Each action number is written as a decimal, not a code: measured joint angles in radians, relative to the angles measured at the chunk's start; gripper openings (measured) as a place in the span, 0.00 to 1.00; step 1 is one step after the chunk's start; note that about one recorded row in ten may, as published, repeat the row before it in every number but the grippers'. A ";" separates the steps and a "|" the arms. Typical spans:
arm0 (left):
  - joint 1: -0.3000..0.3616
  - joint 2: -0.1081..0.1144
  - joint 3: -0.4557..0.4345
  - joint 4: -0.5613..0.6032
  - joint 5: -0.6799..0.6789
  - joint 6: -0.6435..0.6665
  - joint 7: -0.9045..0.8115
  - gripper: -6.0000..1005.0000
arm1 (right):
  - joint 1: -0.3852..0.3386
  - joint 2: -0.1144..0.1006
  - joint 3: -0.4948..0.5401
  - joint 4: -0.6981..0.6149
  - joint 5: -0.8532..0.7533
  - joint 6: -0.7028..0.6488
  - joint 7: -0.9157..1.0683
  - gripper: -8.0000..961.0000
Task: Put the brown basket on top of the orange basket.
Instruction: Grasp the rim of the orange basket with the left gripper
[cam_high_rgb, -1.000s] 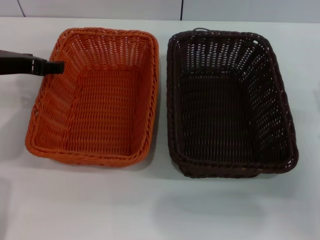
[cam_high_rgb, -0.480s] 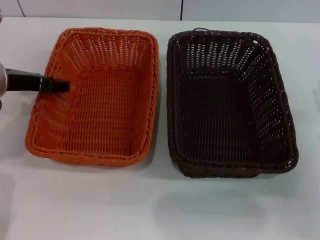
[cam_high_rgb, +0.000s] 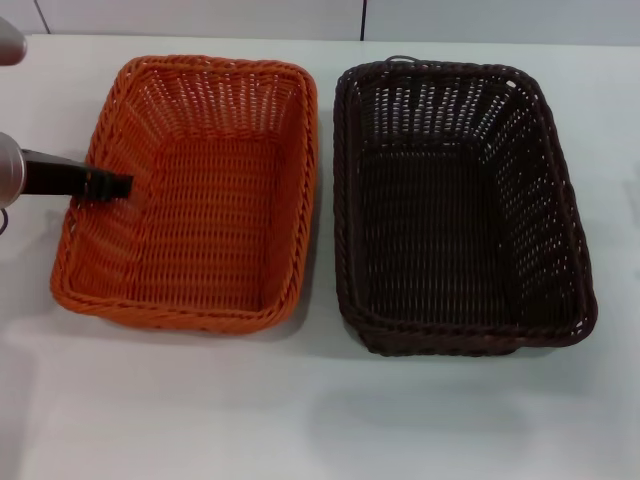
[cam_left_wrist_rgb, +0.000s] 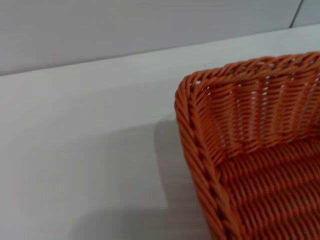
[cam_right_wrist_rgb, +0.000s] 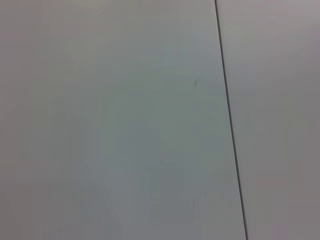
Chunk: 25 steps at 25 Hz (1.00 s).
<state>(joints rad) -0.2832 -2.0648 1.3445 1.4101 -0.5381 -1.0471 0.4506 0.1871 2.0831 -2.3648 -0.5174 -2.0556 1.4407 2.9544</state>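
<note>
**Inspector A:** Start with the brown basket (cam_high_rgb: 462, 205).

**Inspector B:** Rectangular woven tray, very dark brown, close to black. Braided rim, flared sides with open weave that lets the pale worktop (cam_high_rgb: 320, 410) show through near the top. It stands upright on the right half of the worktop, with nothing inside it. The rim at its near edge looks doubled, with a second braid line showing just below the first.

**Inspector A:** And the orange basket (cam_high_rgb: 195, 190)?

**Inspector B:** Same form and about the same size, bright orange, tighter weave on the floor, braided rim. It stands upright on the left half, just beside the brown one. A narrow strip of worktop runs between their long sides, so I record them as apart. The left wrist view shows one rounded corner (cam_left_wrist_rgb: 192, 87) of it, rim braid and upright side ribs plain to see.

**Inspector A:** Left end effector (cam_high_rgb: 112, 184)?

**Inspector B:** It reaches in from the left edge of the head view, a dark tip crossing over the orange basket's left rim and lying above the inner side wall. Only one dark tip shows. The gripper is fairly wide open, but I cannot tell whether it touches the wicker.

**Inspector A:** Right end effector?

**Inspector B:** Not visible in any view. Its wrist camera shows only a plain pale surface with one thin dark line.
</note>
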 joint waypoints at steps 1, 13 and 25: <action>-0.004 0.000 0.003 -0.005 0.009 0.000 0.000 0.59 | -0.001 0.000 -0.001 0.000 0.000 0.000 0.000 0.86; -0.019 0.003 0.036 0.018 0.062 -0.026 0.043 0.35 | -0.003 0.001 -0.001 -0.005 0.000 -0.002 0.000 0.86; -0.103 0.005 -0.078 0.013 -0.007 -0.105 0.339 0.32 | -0.005 0.000 0.001 -0.006 0.000 0.005 0.000 0.86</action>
<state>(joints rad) -0.3857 -2.0603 1.2668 1.4234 -0.5454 -1.1518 0.7893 0.1817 2.0831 -2.3635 -0.5238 -2.0555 1.4455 2.9544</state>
